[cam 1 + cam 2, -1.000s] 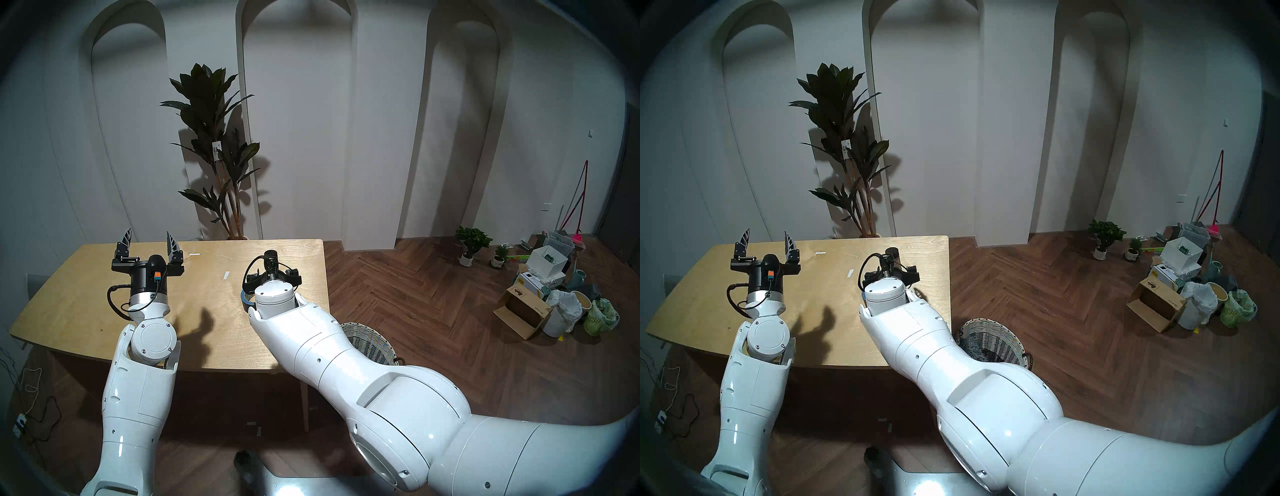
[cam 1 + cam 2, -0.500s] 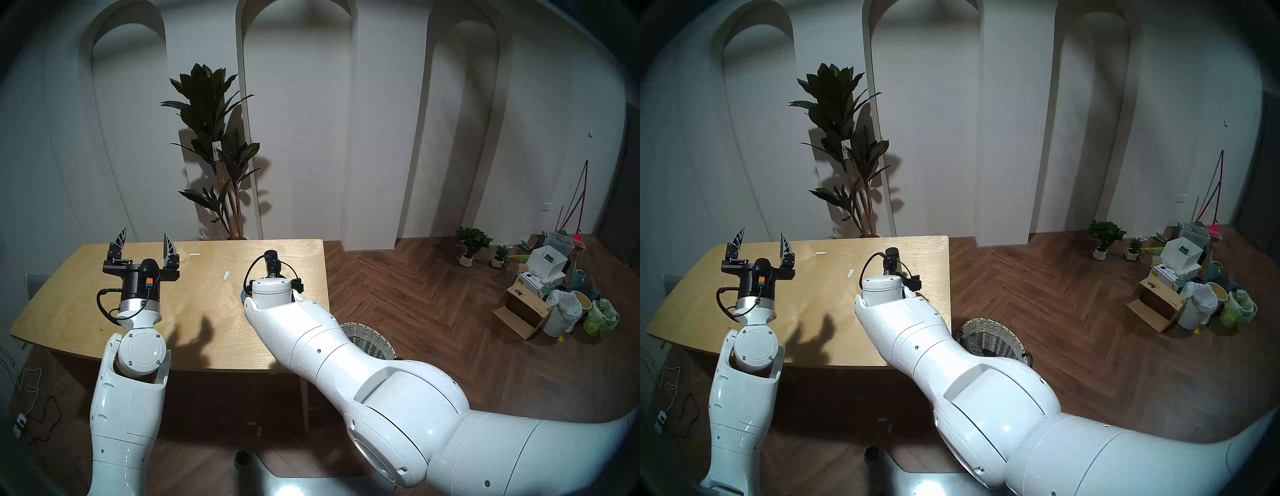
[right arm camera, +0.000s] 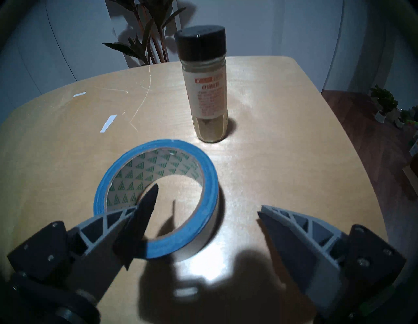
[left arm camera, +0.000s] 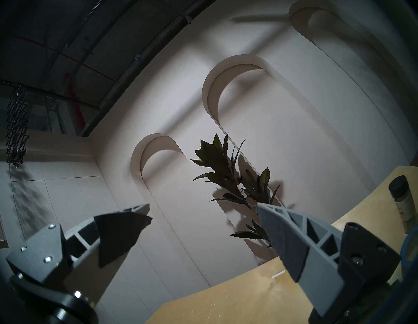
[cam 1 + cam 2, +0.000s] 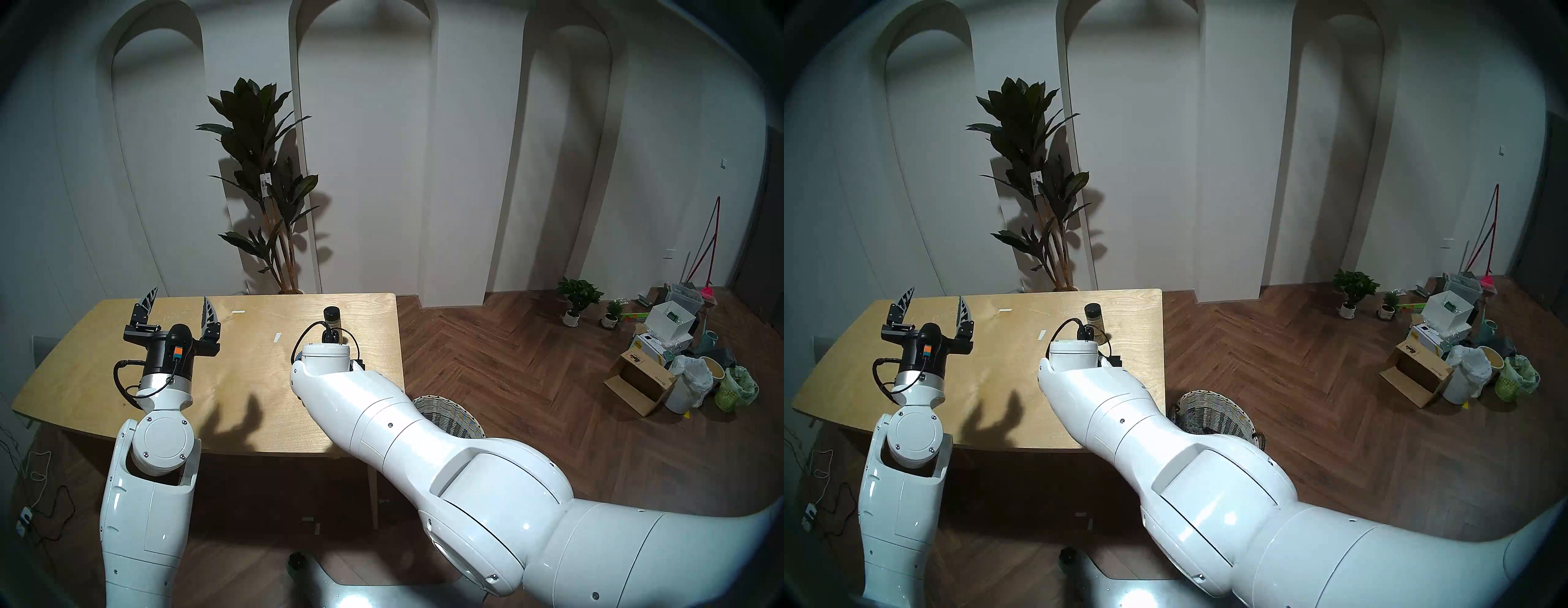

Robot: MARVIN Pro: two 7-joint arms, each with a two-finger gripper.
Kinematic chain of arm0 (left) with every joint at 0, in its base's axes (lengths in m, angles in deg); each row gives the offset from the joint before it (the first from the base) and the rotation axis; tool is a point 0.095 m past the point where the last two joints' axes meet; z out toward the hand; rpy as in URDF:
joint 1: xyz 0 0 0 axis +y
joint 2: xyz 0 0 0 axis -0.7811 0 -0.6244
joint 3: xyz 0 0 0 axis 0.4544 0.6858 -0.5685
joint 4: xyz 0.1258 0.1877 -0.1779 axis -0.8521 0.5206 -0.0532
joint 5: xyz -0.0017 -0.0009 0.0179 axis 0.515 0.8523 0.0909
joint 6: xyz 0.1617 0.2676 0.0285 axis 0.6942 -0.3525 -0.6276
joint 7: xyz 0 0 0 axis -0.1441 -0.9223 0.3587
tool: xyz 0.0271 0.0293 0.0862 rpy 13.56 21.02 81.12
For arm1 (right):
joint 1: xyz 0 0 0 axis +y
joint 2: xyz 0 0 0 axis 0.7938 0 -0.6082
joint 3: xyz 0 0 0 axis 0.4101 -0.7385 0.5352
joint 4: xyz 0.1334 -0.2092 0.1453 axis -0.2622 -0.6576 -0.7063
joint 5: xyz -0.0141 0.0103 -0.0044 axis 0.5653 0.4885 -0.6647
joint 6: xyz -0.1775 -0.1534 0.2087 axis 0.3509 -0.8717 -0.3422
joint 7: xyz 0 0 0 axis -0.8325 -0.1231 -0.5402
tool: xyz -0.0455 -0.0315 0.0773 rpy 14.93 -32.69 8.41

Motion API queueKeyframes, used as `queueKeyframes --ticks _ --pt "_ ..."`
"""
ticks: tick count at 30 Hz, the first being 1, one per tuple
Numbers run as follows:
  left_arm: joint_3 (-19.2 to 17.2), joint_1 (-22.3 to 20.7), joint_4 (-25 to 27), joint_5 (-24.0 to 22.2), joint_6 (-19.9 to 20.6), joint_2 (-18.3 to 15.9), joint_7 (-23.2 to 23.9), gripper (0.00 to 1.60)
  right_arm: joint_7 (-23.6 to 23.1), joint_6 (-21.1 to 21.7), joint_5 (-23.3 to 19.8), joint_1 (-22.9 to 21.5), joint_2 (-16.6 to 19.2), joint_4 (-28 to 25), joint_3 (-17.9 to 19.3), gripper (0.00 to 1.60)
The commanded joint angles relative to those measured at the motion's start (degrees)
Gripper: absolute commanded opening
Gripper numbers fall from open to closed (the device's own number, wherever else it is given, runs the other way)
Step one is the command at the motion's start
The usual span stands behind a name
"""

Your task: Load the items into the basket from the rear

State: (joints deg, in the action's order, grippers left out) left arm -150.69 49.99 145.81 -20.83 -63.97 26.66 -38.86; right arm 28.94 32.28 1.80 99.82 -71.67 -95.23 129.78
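Observation:
A blue tape roll (image 3: 192,233) with a tan core lies flat on the wooden table (image 5: 106,373). Just beyond it stands a small black-capped bottle (image 3: 204,90) of tan contents, also seen in the head view (image 5: 332,316). My right gripper (image 3: 208,199) is open and low over the roll. One finger is above the roll's hole and the other is outside its right wall. My left gripper (image 5: 180,294) is open and empty, raised over the table's far left. The striped wicker basket (image 5: 449,418) stands on the floor by the table's right end, partly behind my right arm. Grey fluff of the duster (image 5: 1189,424) shows inside it.
A tall potted plant (image 5: 263,178) stands behind the table. Two white tape marks (image 5: 278,337) lie on the tabletop. Boxes, bags and a green mesh basket (image 5: 729,392) crowd the floor at far right, near small potted plants (image 5: 579,297). Cables (image 5: 34,488) trail on the floor at left.
My right wrist has dropped and shifted slightly left over the tape roll, uncovering the bottle in the head views. The left arm drifted a little to the left. Both grippers stayed open.

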Motion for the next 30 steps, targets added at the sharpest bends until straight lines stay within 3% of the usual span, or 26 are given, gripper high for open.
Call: queueKeyframes --ticks 1,9,18,30 --pt "-0.58 1.85 3.95 -1.08 1.67 -0.26 1.95 1.60 2.05 -1.55 -5.07 -1.04 -0.93 -1.17 -1.05 1.60" --pt "-1.30 3.13 5.64 -2.51 4.13 -0.37 4.14 1.60 4.47 -3.91 -9.28 -1.92 -0.93 -1.62 -2.17 1.60" --pt "-1.70 3.78 6.86 -3.87 6.61 -0.56 6.32 1.60 6.74 -6.90 -13.72 -5.44 -0.93 -1.31 -0.86 1.60" --pt "-0.83 3.34 7.26 -5.17 9.68 -0.88 9.24 1.60 8.12 -10.32 -18.03 -6.49 -0.93 1.88 -1.37 1.60"
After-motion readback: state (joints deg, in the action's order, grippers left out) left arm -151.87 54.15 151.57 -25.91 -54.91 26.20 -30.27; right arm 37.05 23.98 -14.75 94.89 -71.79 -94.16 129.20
